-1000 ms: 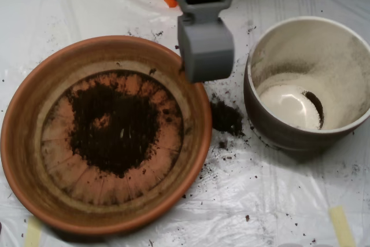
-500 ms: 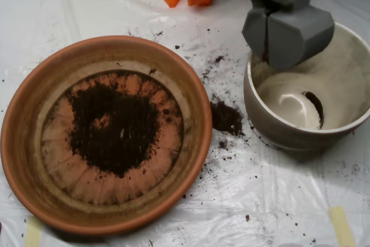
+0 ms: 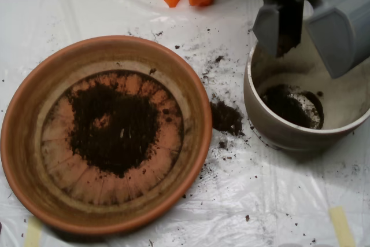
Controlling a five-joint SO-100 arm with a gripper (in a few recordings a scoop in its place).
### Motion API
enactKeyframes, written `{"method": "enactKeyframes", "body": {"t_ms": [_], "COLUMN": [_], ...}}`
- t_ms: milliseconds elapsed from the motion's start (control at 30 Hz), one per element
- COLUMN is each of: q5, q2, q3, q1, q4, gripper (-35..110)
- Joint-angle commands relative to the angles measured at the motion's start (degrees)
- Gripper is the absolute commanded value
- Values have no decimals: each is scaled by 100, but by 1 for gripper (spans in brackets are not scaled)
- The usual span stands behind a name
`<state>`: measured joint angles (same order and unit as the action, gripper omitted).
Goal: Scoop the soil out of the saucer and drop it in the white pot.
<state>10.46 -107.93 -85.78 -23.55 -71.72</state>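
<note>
The grey clamshell scoop (image 3: 309, 30) hangs spread wide open above the round off-white ceramic pot (image 3: 260, 117), some dark soil still clinging inside its left jaw. Dark crumbly soil (image 3: 115, 125) lies in the large shallow terracotta saucer (image 3: 34, 91), in the pot's bottom and spilled between them.

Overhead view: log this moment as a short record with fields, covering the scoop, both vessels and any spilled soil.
scoop: grey clamshell scoop, jaws spread apart, above the pot's upper rim
pot: round, deep off-white ceramic pot, at right, a dark soil pile on its floor
saucer: large shallow terracotta saucer, at left
soil in saucer: broad dark patch across the middle of the base
spill: small soil heap on the white plastic sheet, between saucer and pot, with scattered crumbs
</note>
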Motion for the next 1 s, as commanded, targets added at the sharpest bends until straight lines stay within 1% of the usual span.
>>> {"method": "enactKeyframes", "body": {"t_ms": [0,300,567,667,767,967], "q5": [35,105,-246,-571,-958,-1477], "q2": [-229,-316,-615,-721,-826,-940], "q3": [114,-53,281,501,589,70], "q1": [-123,-158,132,642,1424,3094], "q4": [62,114,62,35,97,422], "gripper": [30,29,31,32,32,30]}}
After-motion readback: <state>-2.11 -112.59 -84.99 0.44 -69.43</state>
